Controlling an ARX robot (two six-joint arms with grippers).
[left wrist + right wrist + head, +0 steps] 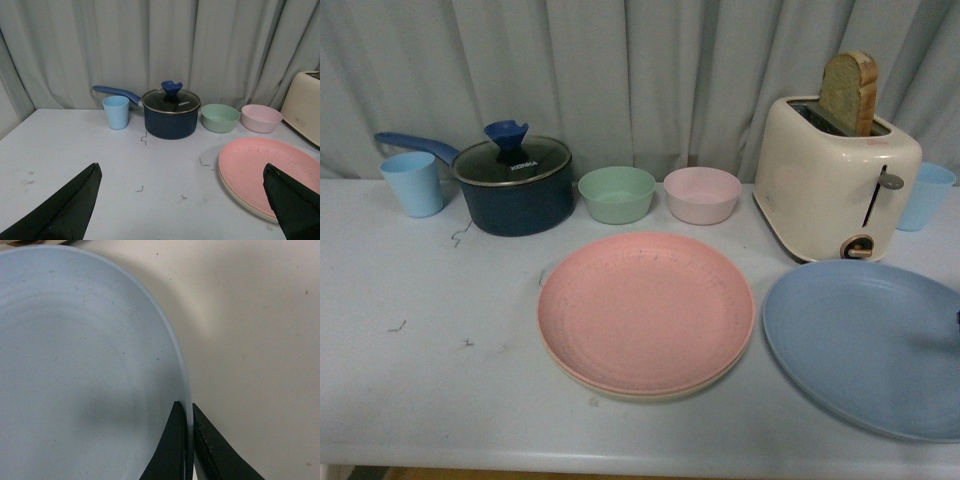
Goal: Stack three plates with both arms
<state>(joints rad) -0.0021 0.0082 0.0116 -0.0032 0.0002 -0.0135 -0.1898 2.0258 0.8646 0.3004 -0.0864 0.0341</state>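
Observation:
The pink plate [646, 308] lies on top of the beige plate [620, 388] in the middle of the table; only the beige rim shows beneath it. To their right is the light blue plate [865, 340], its right rim pinched by my right gripper [187, 406], which is shut on the light blue plate [85, 365]. In the front view only a dark sliver of that gripper shows at the right edge. My left gripper [182, 170] hangs open above bare table, left of the pink plate [260, 167], its fingers [75, 200] wide apart with nothing between them.
Along the back stand a blue cup [413, 182], a dark blue lidded pot [515, 185], a green bowl [617, 194], a pink bowl [702, 194], a cream toaster [835, 180] holding a bread slice, and another blue cup [927, 195]. A grey curtain hangs behind.

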